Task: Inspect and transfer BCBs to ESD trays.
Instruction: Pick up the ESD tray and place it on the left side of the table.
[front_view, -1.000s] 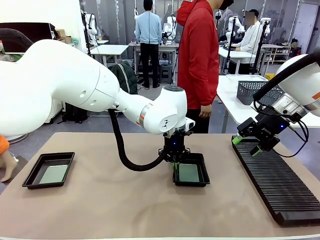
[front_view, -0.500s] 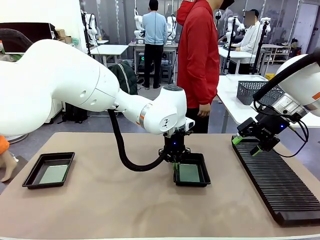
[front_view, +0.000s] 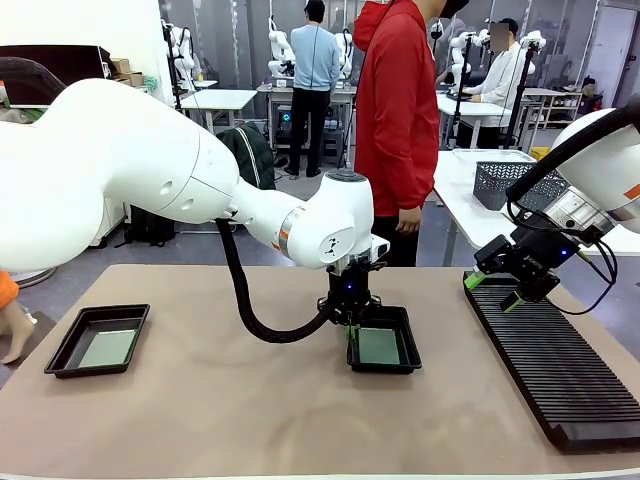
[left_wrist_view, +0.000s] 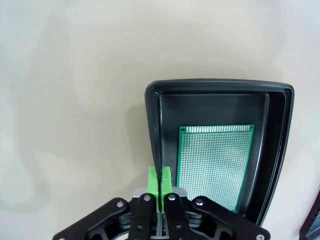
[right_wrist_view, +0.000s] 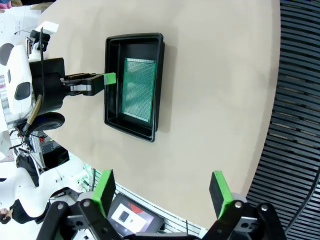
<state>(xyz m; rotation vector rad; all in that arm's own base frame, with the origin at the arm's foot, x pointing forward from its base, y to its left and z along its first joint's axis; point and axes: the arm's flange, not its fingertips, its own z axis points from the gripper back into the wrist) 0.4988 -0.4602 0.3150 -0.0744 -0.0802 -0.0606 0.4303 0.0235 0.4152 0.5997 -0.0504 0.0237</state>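
Observation:
A black ESD tray (front_view: 411, 342) lies mid-table with a green BCB (front_view: 377, 346) flat on its floor. My left gripper (front_view: 350, 326) is closed on the tray's left rim, pointing down. In the left wrist view its pads (left_wrist_view: 154, 179) are closed with the tray's wall (left_wrist_view: 154, 130) pinched between them, beside the BCB (left_wrist_view: 215, 165). A second ESD tray (front_view: 60, 352) at the far left holds another BCB (front_view: 107, 348). My right gripper (front_view: 493, 292) hovers open and empty over the rack's far end. The right wrist view shows its fingers (right_wrist_view: 162, 189) spread wide, with the tray (right_wrist_view: 132, 41) and BCB (right_wrist_view: 138, 90) beyond.
A long black ribbed rack (front_view: 550, 370) runs along the table's right side, also seen as the rack (right_wrist_view: 295, 100) in the right wrist view. A person in a red jacket (front_view: 397, 110) stands at the far edge. A grey mesh basket (front_view: 500, 182) sits on a table behind.
Both arms and both trays stand as before. Only a person far in the background has stepped to the right.

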